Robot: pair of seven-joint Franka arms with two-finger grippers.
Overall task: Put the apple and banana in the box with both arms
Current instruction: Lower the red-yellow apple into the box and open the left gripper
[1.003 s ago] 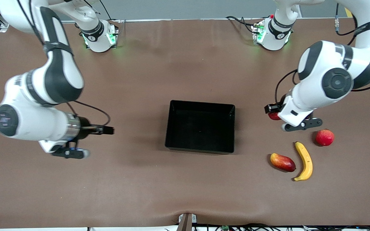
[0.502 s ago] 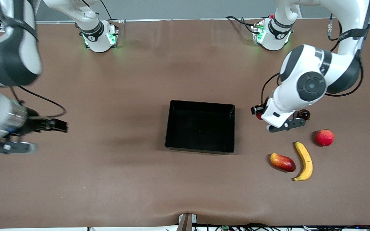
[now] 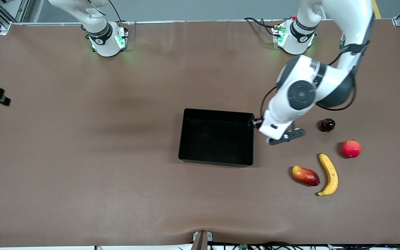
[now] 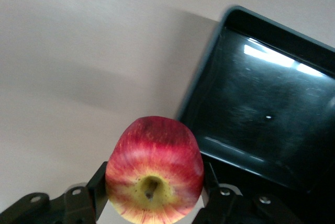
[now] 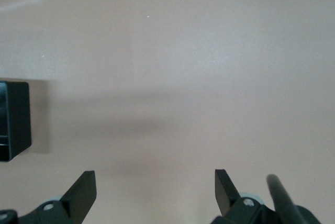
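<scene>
Left wrist view shows the left gripper [image 4: 152,192] pinching the apple [image 4: 155,169] between its fingers, up in the air over the table [image 3: 116,173] just beside the box [image 3: 182,139]. On the table lies the banana [image 3: 329,174], next to a mango [image 3: 305,175]. Fingers of the right gripper [image 5: 155,192] stand spread wide, holding nothing, over bare table.

The left arm [image 3: 311,86] was glossy white with dark grey joint bands and a round grey cap with a small mark at its centre. A thin black cable looped from its forearm toward the wrist nearest the box [image 3: 216,137], and a black strap circled the upper link. Both bases, farther from the front camera than the box, glowed green. Each gripper's fingers [image 5: 84,191] were matte black wedges on bolted black mounts.
</scene>
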